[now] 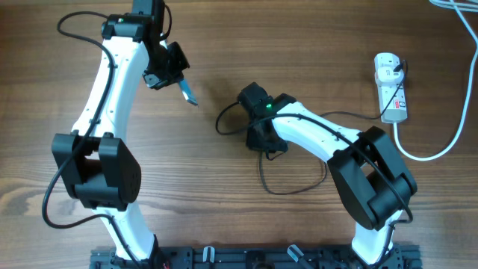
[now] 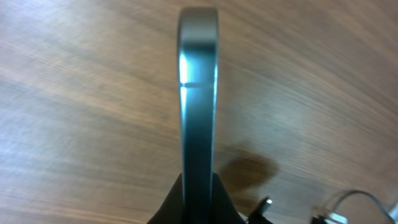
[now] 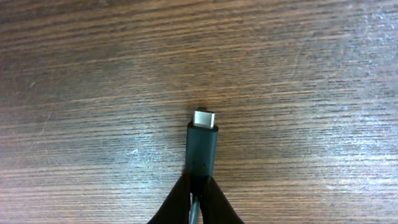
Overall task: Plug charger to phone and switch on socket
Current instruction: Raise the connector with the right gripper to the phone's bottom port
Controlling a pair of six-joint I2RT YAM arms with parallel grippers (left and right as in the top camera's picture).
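Observation:
My left gripper (image 1: 175, 75) is shut on the phone (image 1: 187, 93) and holds it edge-on above the table. In the left wrist view the phone (image 2: 198, 99) rises as a thin teal-grey slab from between the fingers (image 2: 199, 199). My right gripper (image 1: 258, 138) is shut on the charger plug. In the right wrist view the plug (image 3: 202, 140) points up from the fingers (image 3: 199, 186), its silver tip bare, above the wood. The black charger cable (image 1: 291, 187) loops on the table below the right arm. The white socket (image 1: 391, 88) lies at the far right, apart from both grippers.
A white lead (image 1: 441, 142) runs from the socket in a curve to the right edge. Robot cables hang along both arms. The arm bases stand at the table's front edge (image 1: 246, 258).

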